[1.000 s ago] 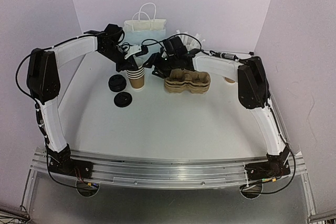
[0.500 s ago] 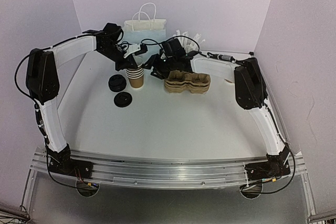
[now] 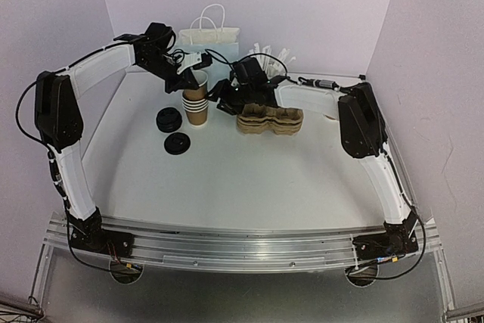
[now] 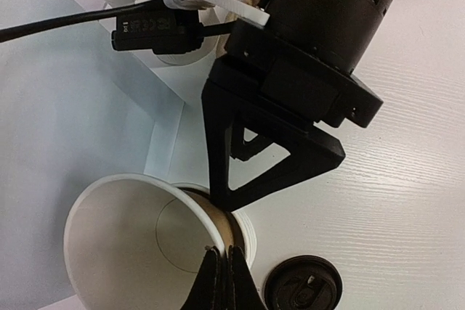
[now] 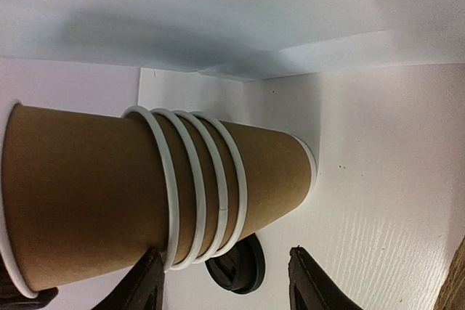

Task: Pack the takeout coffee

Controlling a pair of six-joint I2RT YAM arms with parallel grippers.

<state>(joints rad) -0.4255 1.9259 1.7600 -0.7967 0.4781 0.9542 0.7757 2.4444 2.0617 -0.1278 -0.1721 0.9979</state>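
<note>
- Across the white table (image 3: 249, 179), a white paper bag (image 3: 209, 43) stands at the back wall. A white cup of wrapped straws (image 3: 271, 57) is just to its right.
- Near the middle, stacked pulp cup carriers (image 3: 271, 120) lie flat to the right of the nested kraft cups (image 3: 197, 111).
- Your left gripper (image 4: 221, 277) has its jaws pinched tight on the wall of the top cup (image 4: 131, 245). That cup is raised partway, with its lower part inside the nest.
- Your right gripper (image 5: 225, 281) has its jaws spread wide and grips nothing. It sits low beside the nested cups, and you cannot tell whether a finger touches them.
- Two black lids (image 3: 168, 119) (image 3: 178, 143) lie on the table just left of the cups.
</note>
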